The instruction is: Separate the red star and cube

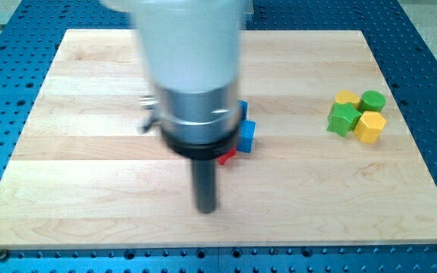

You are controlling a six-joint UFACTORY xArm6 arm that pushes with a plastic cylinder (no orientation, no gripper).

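My tip (205, 209) rests on the wooden board (89, 189), just below and left of a small cluster at the board's middle. A blue cube (246, 136) shows at the right edge of the arm's body. A sliver of a red block (227, 157), its shape not clear, peeks out below the arm, touching the blue cube's lower left. Another bit of blue (243, 110) shows above the cube. The arm hides the rest of this cluster, so the red star cannot be made out in full.
At the view's right sits a tight group: a yellow block (346, 98), a green cylinder (372, 100), a green star-like block (344, 119) and a yellow hexagonal block (370, 127). A blue perforated table (6, 76) surrounds the board.
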